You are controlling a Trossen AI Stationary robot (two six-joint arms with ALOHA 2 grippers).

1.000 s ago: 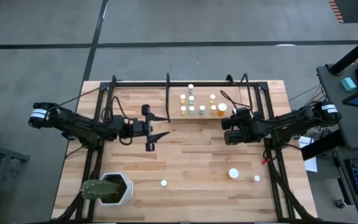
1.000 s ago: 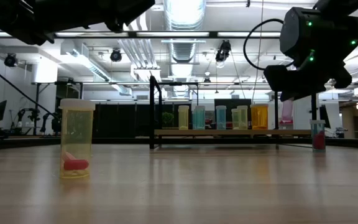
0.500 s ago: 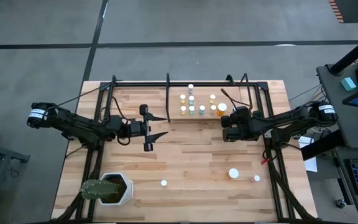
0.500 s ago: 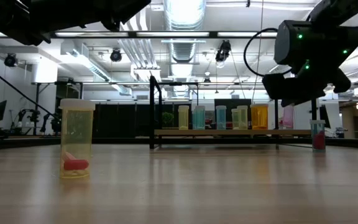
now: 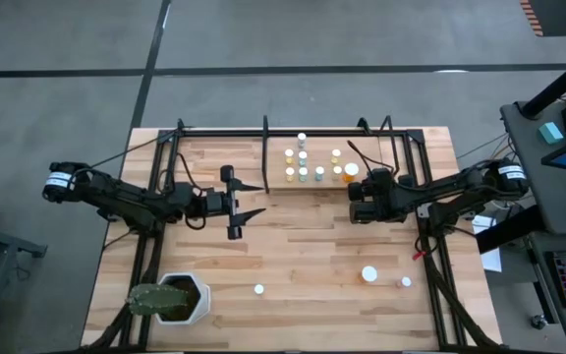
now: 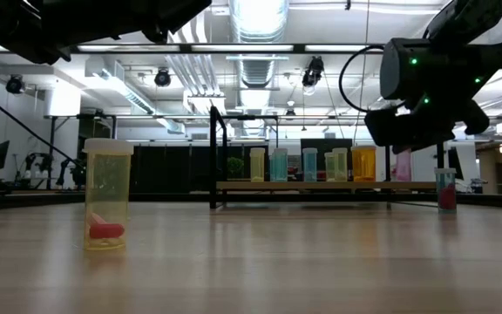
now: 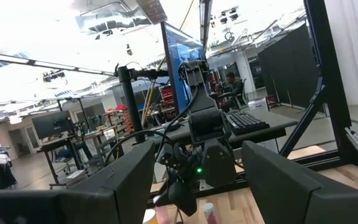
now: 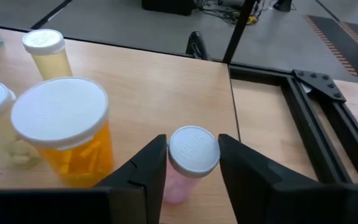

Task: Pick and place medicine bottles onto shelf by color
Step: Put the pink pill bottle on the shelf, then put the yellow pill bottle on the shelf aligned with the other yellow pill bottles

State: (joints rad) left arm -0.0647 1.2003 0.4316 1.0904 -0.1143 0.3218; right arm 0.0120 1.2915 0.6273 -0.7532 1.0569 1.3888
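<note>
The shelf [image 5: 314,183] is a small light-wood board at the table's far middle, and several bottles stand upright on it. They include a wide orange one [image 8: 64,134] and a yellow one [image 8: 45,53]. My right gripper [image 5: 354,200] is at the shelf's right near corner, shut on a pink bottle with a white cap [image 8: 193,155]. The pink bottle also shows in the low view [image 6: 402,164]. My left gripper [image 5: 254,201] is open and empty over the table, left of the shelf. My right gripper pinches the pink bottle between its two fingers [image 8: 151,163], on the body just below the cap [image 8: 174,188]. The fingers come roughly level from the table's right side. The bottle stands upright over the shelf's board; whether its base touches the board does not show.
Three loose bottles stand on the near half of the table: a small one [image 5: 258,289], a wide white-topped one [image 5: 369,274] and one near the right rail [image 5: 406,282]. A white hexagonal plant pot [image 5: 180,298] stands at the near left corner. Black frame bars run along both sides.
My right gripper has gone toward the table's left edge and slightly down with the pink bottle. It has closed in on the shelf's right near corner, beside the orange bottle. The bottle stays upright in the hold.
</note>
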